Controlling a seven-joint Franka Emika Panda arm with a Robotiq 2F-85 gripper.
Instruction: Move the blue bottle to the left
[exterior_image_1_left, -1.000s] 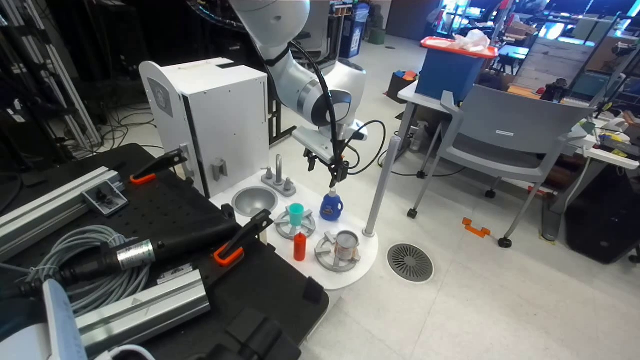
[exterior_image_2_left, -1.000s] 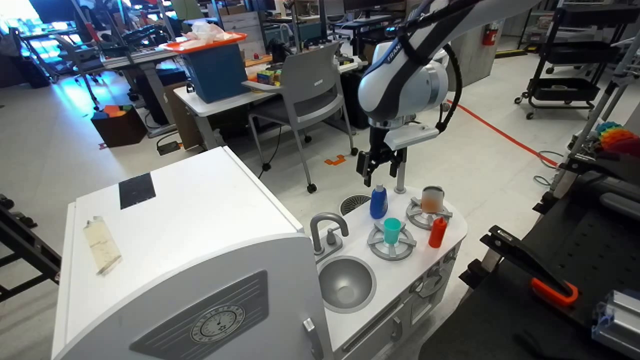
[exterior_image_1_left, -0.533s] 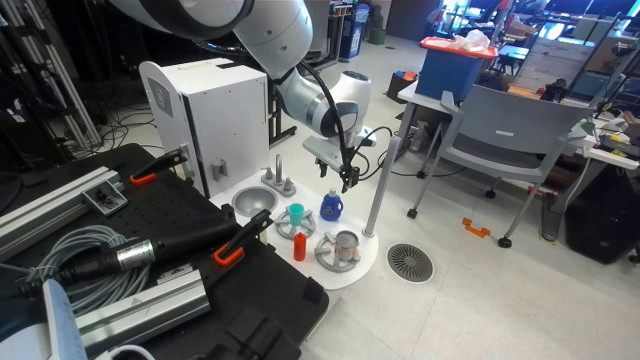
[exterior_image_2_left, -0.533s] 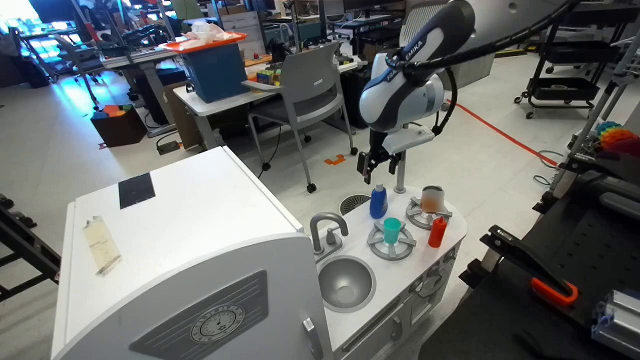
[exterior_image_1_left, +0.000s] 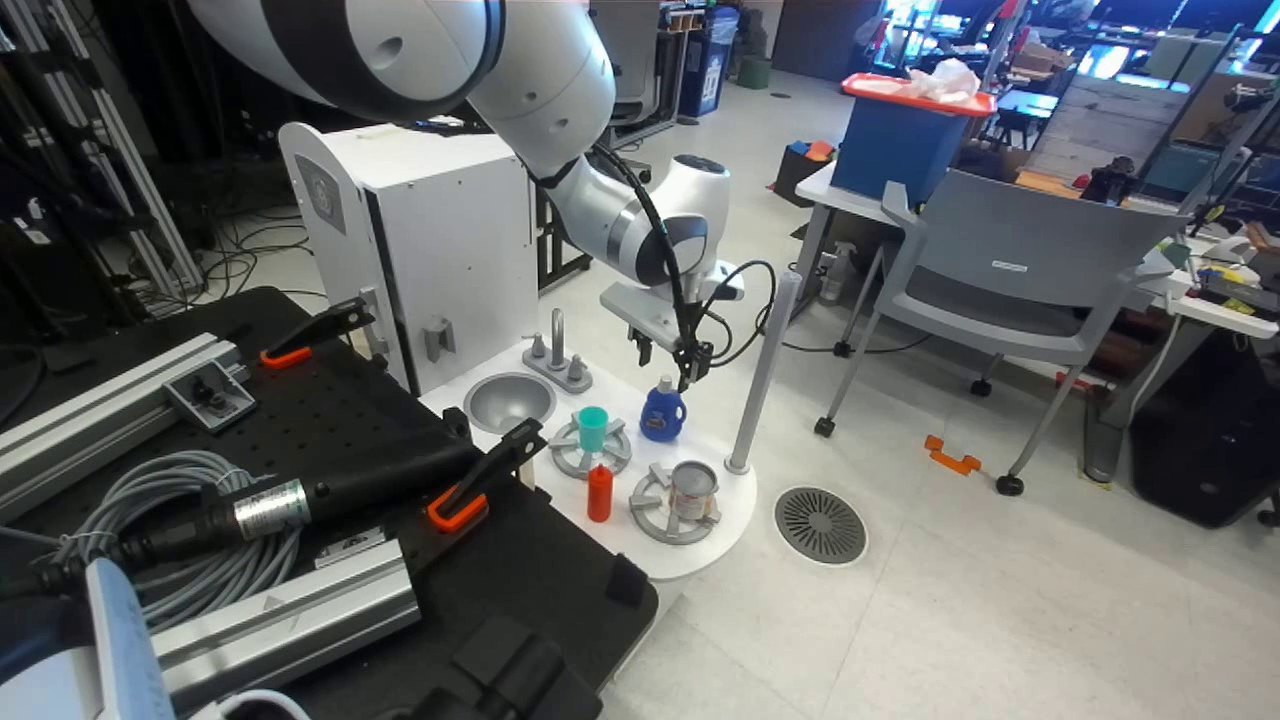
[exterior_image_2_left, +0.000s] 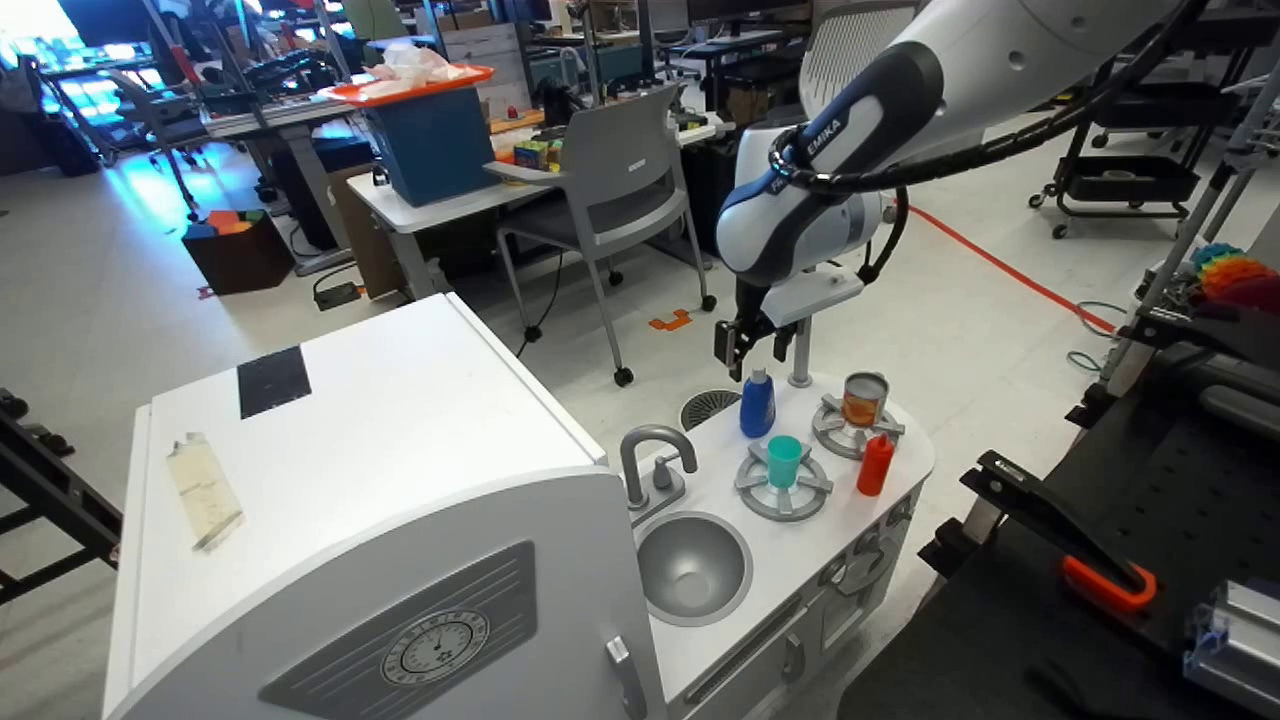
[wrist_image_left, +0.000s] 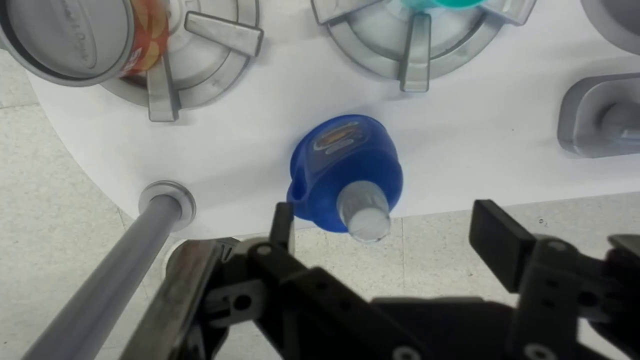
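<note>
The blue bottle (wrist_image_left: 347, 172) stands upright on the white worktop (wrist_image_left: 475, 150), close to the edge. The jaws are spread wide apart, near the bottle's top. In both exterior views, a teal cup (exterior_image_2_left: 784, 462) sits on a grey burner (exterior_image_2_left: 785, 507) near the bottle. A can (exterior_image_2_left: 864, 400) sits on another burner (exterior_image_1_left: 655, 508). A small red bottle (exterior_image_2_left: 876, 466) stands near both burners.

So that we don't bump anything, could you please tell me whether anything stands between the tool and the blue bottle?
Nothing visible does: in the wrist view, the open tool has a clear line to the blue bottle. The gray post and the can stand off to that view's left.
</note>
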